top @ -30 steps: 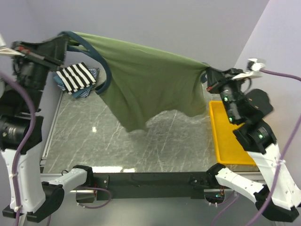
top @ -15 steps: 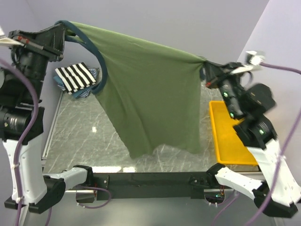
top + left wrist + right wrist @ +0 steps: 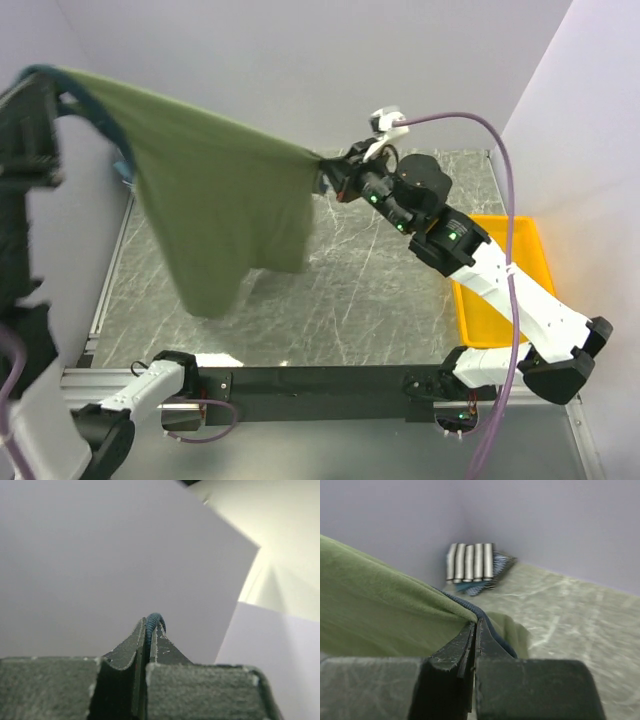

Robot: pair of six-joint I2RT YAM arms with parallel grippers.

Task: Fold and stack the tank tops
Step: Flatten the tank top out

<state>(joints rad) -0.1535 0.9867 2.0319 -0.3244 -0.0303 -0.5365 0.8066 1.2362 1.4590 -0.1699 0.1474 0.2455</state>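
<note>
A yellow plastic tray lay along the right edge of the grey, white-veined marbled table, toward its near right corner. Part of the tray was covered, so its contents could not be told. Pale lilac walls stood behind the far edge.

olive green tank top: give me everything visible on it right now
The olive green tank top is soft, knit-looking cloth with navy trim, plain on the side shown. It hangs in the air, its upper edge stretched between the left gripper and right gripper, both pinched shut on it. The body sags loose below, blurred.
</note>
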